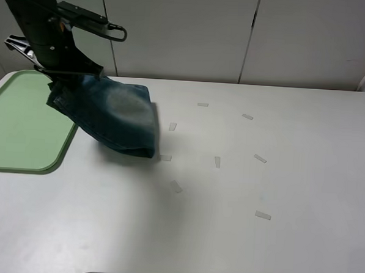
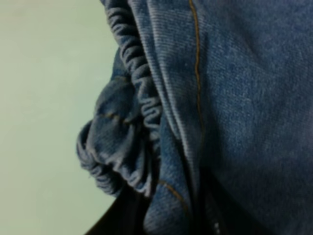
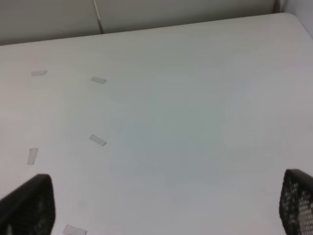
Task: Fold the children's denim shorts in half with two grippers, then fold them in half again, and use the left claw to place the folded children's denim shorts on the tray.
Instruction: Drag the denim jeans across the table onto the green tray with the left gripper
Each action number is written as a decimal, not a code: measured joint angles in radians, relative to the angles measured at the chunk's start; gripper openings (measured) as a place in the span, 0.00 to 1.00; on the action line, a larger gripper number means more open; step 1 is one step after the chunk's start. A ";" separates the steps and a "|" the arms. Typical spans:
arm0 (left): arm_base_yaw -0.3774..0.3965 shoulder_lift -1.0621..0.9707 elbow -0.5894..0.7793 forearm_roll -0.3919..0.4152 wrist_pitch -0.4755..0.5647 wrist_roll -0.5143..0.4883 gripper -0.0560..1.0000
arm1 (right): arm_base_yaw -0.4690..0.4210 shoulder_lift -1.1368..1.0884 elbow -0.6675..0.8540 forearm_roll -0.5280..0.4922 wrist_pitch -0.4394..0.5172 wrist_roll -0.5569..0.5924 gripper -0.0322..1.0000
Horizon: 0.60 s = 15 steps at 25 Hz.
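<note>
The folded children's denim shorts [image 1: 119,118] hang from my left gripper [image 1: 68,81], which is shut on their upper left edge. Their lower fold trails on the table just right of the tray [image 1: 17,128]. The tray is pale green and lies at the left edge of the table. In the left wrist view the gathered waistband and blue denim [image 2: 220,98] fill the frame, with the tray's green [image 2: 39,98] beneath. My right gripper [image 3: 164,205] is open and empty over bare table; a mesh finger [image 3: 298,200] shows at each lower corner.
Several small strips of clear tape [image 1: 260,158] lie scattered across the middle and right of the white table [image 1: 226,236]. Pale wall panels stand behind the table's far edge.
</note>
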 joint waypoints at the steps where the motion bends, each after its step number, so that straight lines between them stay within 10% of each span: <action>1: 0.057 -0.001 0.000 0.006 0.013 0.036 0.25 | 0.000 0.000 0.000 0.000 0.000 0.000 0.70; 9: 0.172 -0.001 0.000 0.008 0.014 0.121 0.25 | 0.000 0.000 0.000 0.000 0.000 0.000 0.70; 15: 0.423 -0.001 0.000 0.011 -0.025 0.343 0.25 | 0.000 0.000 0.000 0.000 0.000 0.000 0.70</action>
